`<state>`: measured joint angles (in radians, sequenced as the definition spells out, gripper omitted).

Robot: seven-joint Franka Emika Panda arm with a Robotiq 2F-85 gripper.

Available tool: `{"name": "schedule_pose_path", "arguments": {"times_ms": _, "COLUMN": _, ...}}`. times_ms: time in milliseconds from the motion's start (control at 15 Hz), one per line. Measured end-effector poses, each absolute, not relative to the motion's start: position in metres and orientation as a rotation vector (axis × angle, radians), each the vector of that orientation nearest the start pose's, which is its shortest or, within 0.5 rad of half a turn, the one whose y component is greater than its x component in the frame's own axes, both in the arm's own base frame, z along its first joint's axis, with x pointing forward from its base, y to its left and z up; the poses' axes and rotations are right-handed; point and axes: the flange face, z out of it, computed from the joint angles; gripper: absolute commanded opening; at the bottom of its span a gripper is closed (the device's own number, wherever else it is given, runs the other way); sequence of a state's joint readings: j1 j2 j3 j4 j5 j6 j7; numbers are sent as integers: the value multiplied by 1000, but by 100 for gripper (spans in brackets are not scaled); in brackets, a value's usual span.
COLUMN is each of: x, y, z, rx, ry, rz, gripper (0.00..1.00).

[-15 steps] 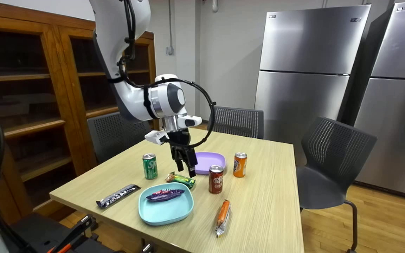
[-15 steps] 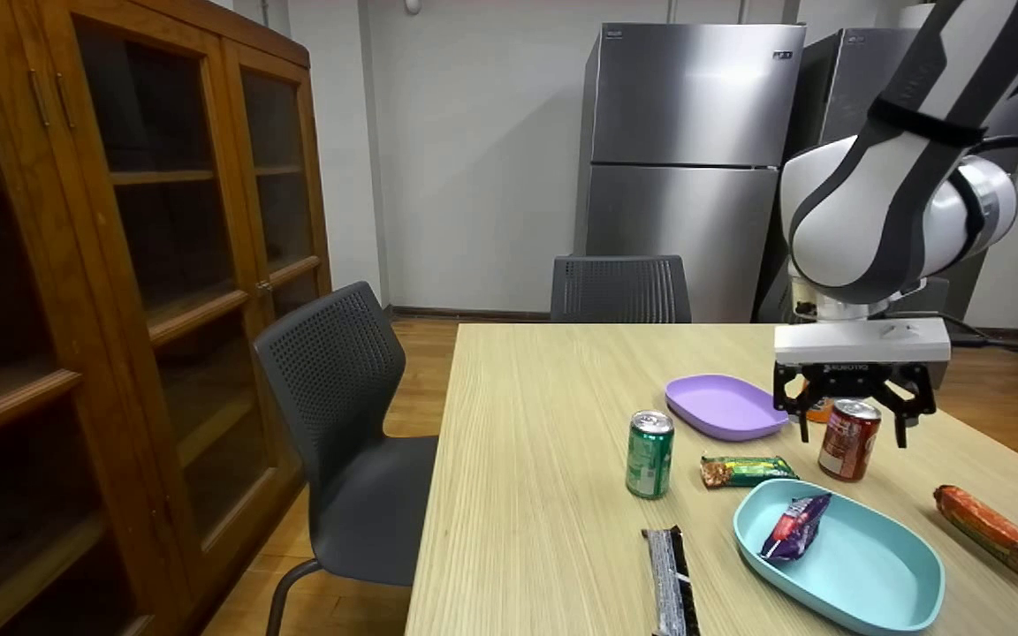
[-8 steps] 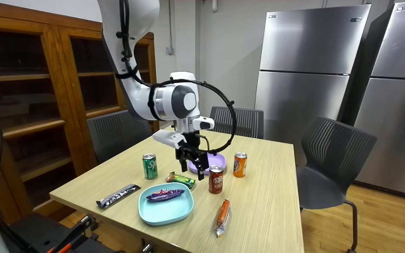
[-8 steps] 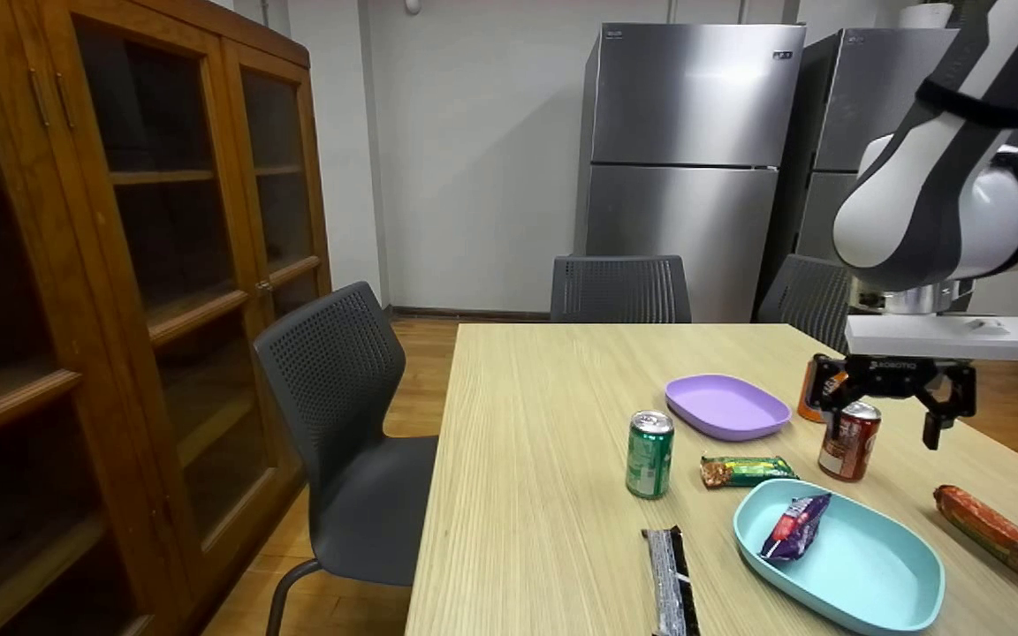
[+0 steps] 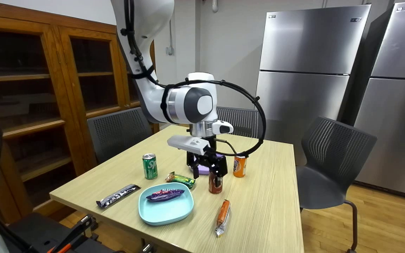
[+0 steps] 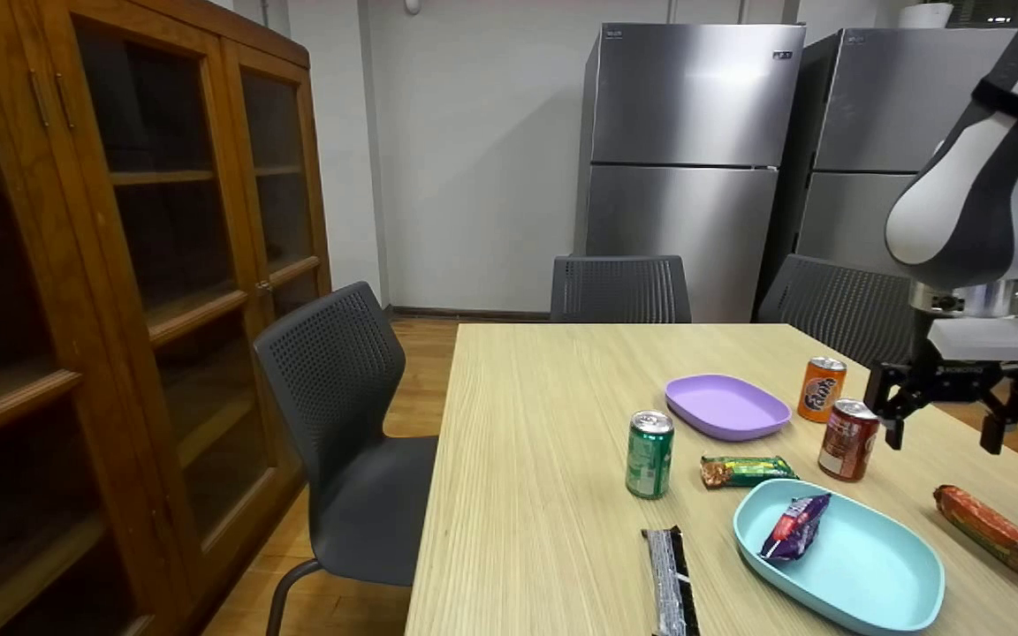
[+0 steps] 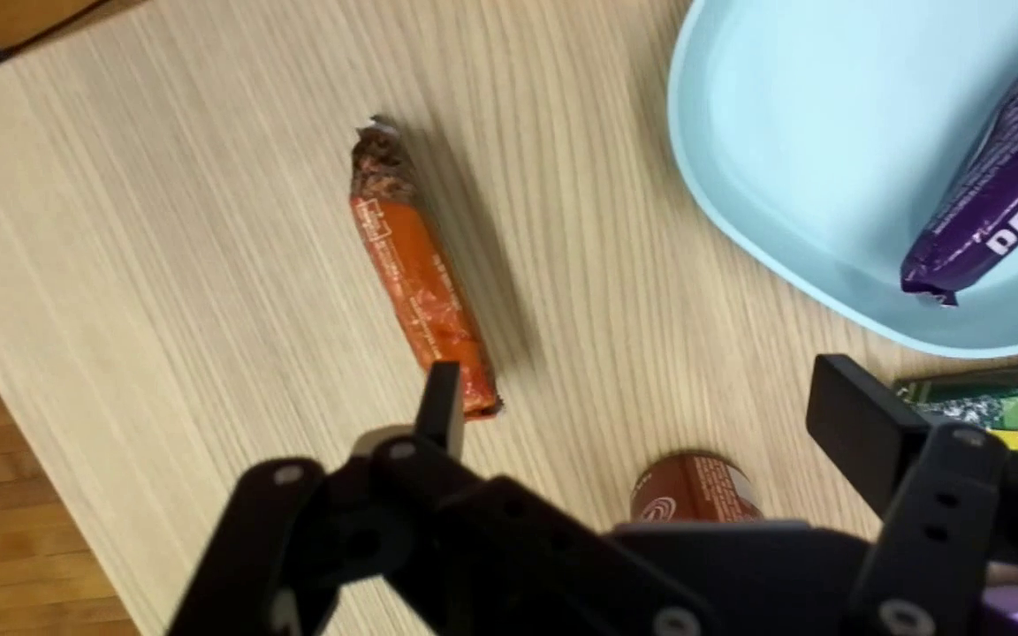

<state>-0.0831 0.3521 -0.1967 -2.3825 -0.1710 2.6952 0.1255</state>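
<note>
Jaws spread wide and empty, one black robot pincer (image 6: 944, 439) hangs at right in an exterior view over a wood-grained table (image 6: 553, 424). Nearest are one maroon soda can (image 7: 690, 488), bottom centre of the wrist view, and one orange-wrapped bar (image 7: 421, 283), left of centre there. Three cans stand upright, including one Sprite can (image 5: 149, 166) and one Fanta can (image 6: 821, 389). Four bars include one green bar (image 6: 746, 471), one silver-and-black bar (image 5: 118, 195) and one purple protein bar (image 5: 165, 195), the last in a turquoise plate (image 5: 164, 212). Plates total two, counting a lilac plate (image 6: 728, 406).
</note>
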Motion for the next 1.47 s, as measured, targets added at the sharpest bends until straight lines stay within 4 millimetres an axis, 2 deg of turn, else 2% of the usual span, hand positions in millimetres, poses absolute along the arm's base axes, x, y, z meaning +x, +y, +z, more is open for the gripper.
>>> {"name": "schedule_pose_path", "arguments": {"times_ms": 333, "x": 471, "y": -167, "z": 168, "rx": -3275, "ry": 349, "rz": 92, "gripper": 100}}
{"name": "schedule_pose_path", "arguments": {"times_ms": 600, "x": 467, "y": -183, "z": 155, "rx": -3282, "ry": 340, "rz": 109, "gripper": 100}}
{"name": "schedule_pose_path", "arguments": {"times_ms": 933, "x": 473, "y": -203, "z": 133, "rx": -3292, "ry": 319, "rz": 147, "gripper": 100}}
{"name": "schedule_pose_path", "arguments": {"times_ms": 1200, "x": 479, "y": -210, "z": 113, "rx": -3300, "ry": 271, "rz": 186, "gripper": 100}}
{"name": "schedule_pose_path", "arguments": {"times_ms": 1467, "x": 486, "y": -209, "z": 94, "rx": -3304, "ry": 223, "rz": 214, "gripper": 100}}
